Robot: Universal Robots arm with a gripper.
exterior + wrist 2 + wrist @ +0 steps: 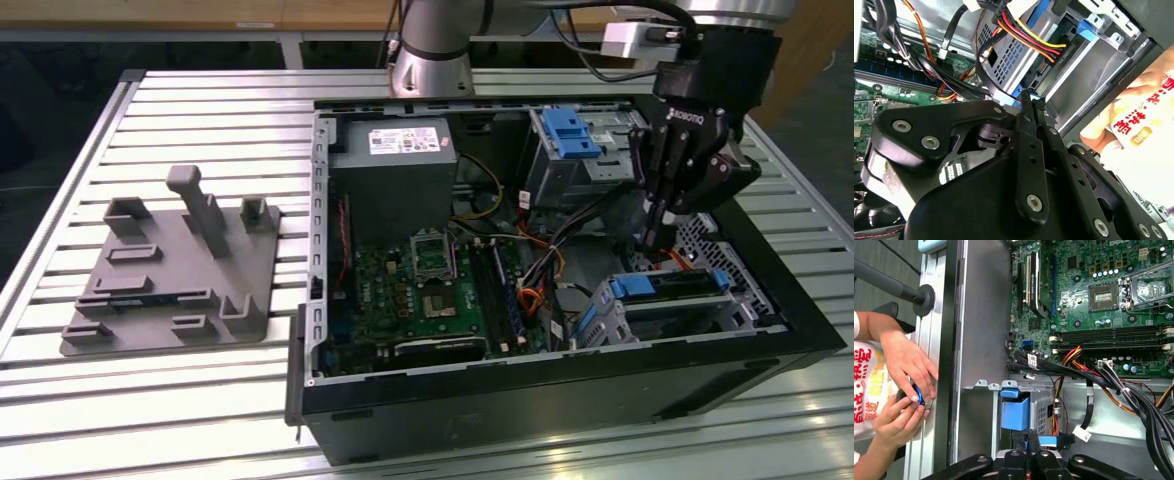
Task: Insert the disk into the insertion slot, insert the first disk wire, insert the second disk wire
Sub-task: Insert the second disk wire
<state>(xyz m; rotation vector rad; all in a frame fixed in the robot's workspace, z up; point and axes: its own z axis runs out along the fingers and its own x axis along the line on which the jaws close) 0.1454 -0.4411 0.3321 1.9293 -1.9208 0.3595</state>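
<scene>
In the second wrist view the gripper (1029,97) has its fingers pressed together, with no gap showing. In the first wrist view a flat black wire end (1048,441) lies right at the tips; whether it is pinched is unclear. Just beyond, the disk (674,288) sits inside the insertion slot (625,322). Farther off, outside the computer case (534,400), a person's hands (906,370) are held together.
</scene>
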